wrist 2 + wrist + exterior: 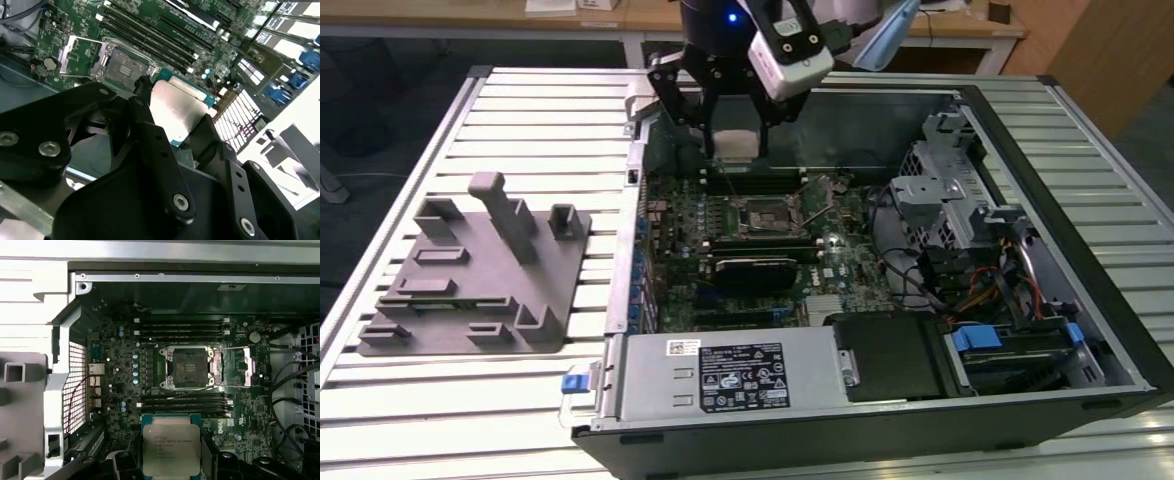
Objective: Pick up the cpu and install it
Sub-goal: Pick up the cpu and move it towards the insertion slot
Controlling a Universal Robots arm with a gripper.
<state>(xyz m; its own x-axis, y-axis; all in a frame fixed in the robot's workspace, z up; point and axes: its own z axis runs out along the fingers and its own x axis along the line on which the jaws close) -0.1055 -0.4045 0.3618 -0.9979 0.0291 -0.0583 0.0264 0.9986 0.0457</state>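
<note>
My gripper (pixel 736 138) hangs over the far part of the open computer case, shut on the cpu (pixel 736 148), a small square chip with a pale silver top. In both wrist views the cpu (pixel 171 447) (pixel 172 112) sits flat between the black fingers (pixel 145 115), held by two opposite edges. The motherboard's socket (pixel 189 367) (pixel 761 215) lies bare below, its metal load plate (pixel 248 367) swung open to one side. The chip is above the board, short of the socket and over the memory slots (pixel 182 402).
The case (pixel 1107 330) lies open on a slatted table. A black heatsink block (pixel 754 268), power supply (pixel 720 375), drive cage (pixel 947 190) and cables (pixel 921 270) crowd the inside. A grey fixture plate with posts (pixel 474 270) lies at the exterior view's left.
</note>
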